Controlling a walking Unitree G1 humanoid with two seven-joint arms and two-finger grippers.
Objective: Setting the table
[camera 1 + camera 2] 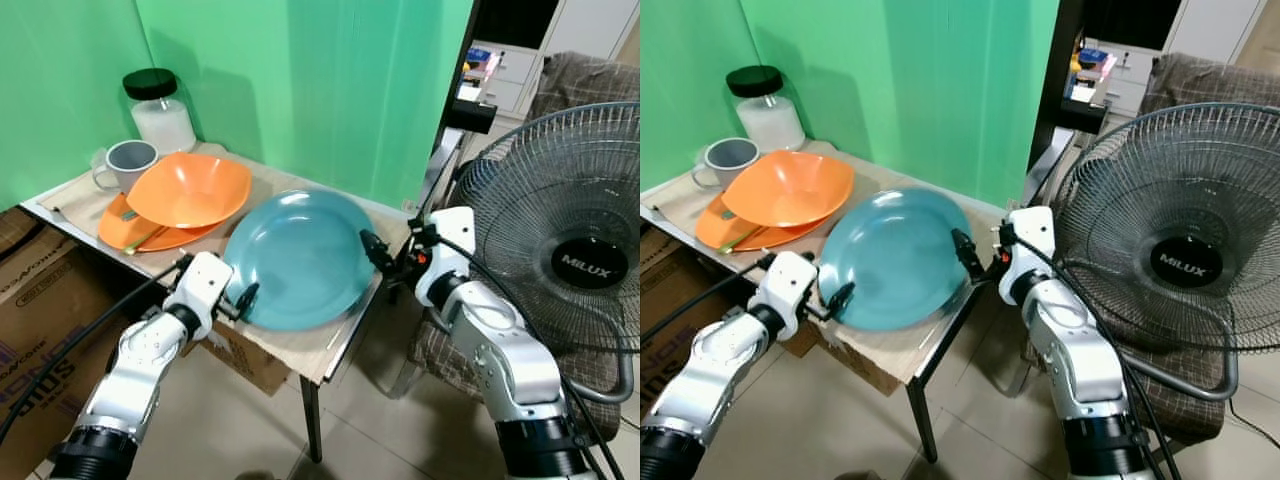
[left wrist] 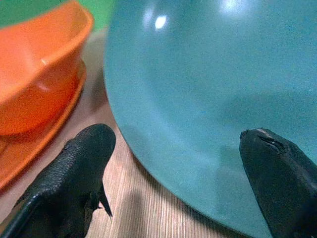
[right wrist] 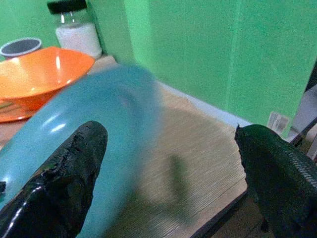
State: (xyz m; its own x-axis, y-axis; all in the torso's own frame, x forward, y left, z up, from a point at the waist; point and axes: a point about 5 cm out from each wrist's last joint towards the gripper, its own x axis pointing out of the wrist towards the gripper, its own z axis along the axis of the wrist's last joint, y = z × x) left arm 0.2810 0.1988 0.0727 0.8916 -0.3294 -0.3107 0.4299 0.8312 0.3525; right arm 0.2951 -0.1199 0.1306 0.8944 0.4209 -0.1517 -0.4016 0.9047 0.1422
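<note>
A large teal plate [image 1: 300, 255] is tilted up over the right end of the wooden table [image 1: 310, 350], its near rim reaching toward the table's edge. My left gripper [image 1: 240, 300] sits at the plate's near-left rim, open, its fingers [image 2: 84, 163] straddling the rim [image 2: 208, 89]. My right gripper [image 1: 380, 255] is at the plate's right rim, also open, with the blurred rim [image 3: 99, 114] close to one finger [image 3: 69, 173]. Whether either gripper touches the plate is unclear.
An orange bowl [image 1: 190, 188] rests on an orange plate [image 1: 130, 232] at the table's left, with a grey mug [image 1: 128, 162] and a black-lidded jar [image 1: 158, 110] behind. A standing fan [image 1: 570, 230] crowds my right arm. Cardboard boxes [image 1: 40, 310] sit lower left.
</note>
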